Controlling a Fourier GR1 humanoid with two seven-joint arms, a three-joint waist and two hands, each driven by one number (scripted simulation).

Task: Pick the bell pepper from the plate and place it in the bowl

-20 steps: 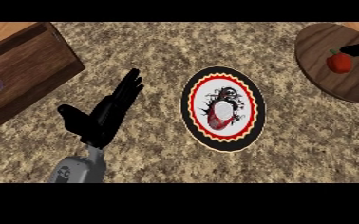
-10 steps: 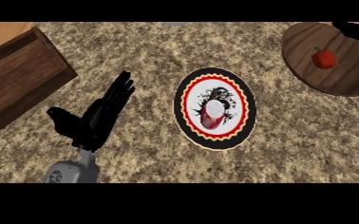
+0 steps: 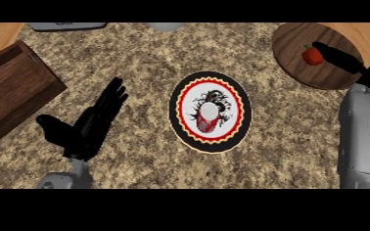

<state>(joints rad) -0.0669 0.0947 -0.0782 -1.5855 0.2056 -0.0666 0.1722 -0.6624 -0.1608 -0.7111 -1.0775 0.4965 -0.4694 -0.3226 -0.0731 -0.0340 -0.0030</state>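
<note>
Lying on the brown plate (image 3: pixel 296 73) at the counter's (image 3: pixel 145 58) upper right: the red bell pepper (image 3: pixel 312 55). Just beside it, over the plate, the right hand (image 3: pixel 343 61); cannot tell whether released or clenched. At lower left, the left hand (image 3: pixel 90 127), released, fingers straight. Between the two hands, the patterned bowl (image 3: pixel 175 111).

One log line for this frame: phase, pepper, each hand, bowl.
phase: pre-grasp | bell pepper: on wooden plate, not yet picked | right hand: over plate beside pepper, grasp unclear | left hand: open, at left | bowl: centre, no pepper inside
</note>
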